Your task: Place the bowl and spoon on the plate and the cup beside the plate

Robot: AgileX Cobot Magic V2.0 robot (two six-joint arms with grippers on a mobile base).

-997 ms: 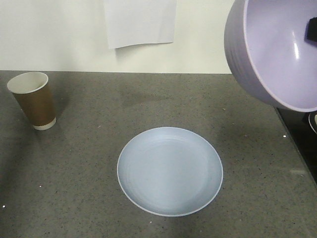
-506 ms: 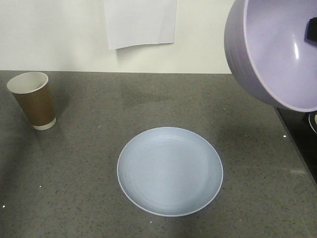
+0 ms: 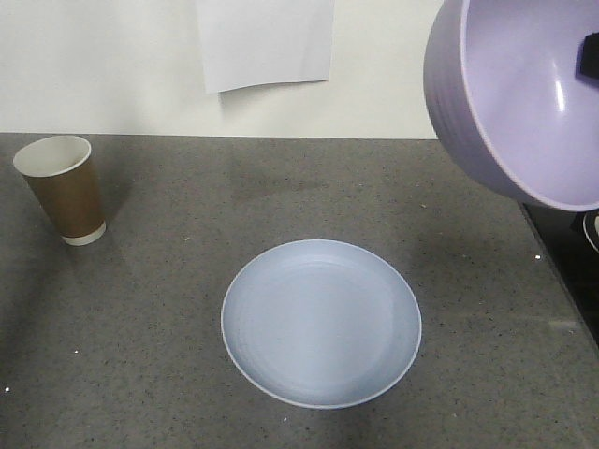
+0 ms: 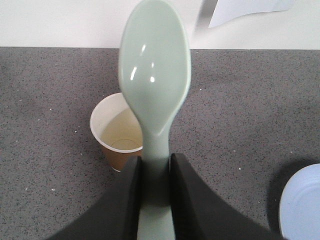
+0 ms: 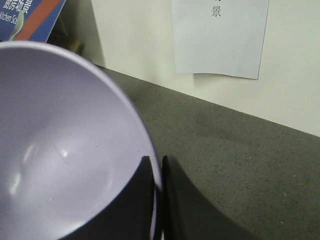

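You have a dark grey speckled counter [image 3: 281, 187]. The plate [image 3: 321, 323] lies flat on it toward the near edge. The cup [image 3: 64, 189] stands mouth up by the far left corner, well apart from the plate.

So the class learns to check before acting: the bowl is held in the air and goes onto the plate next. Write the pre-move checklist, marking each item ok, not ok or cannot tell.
1. Right gripper clamped on the rim of the bowl: ok.
2. Plate bare, nothing on it: ok.
3. Bowl above the plate: not ok; it hangs tilted, off toward the right in the front view.
4. Cup upright and apart from the plate: ok.
5. Left gripper pinching the handle of the spoon: ok.
6. Bowl's height over the table: cannot tell.
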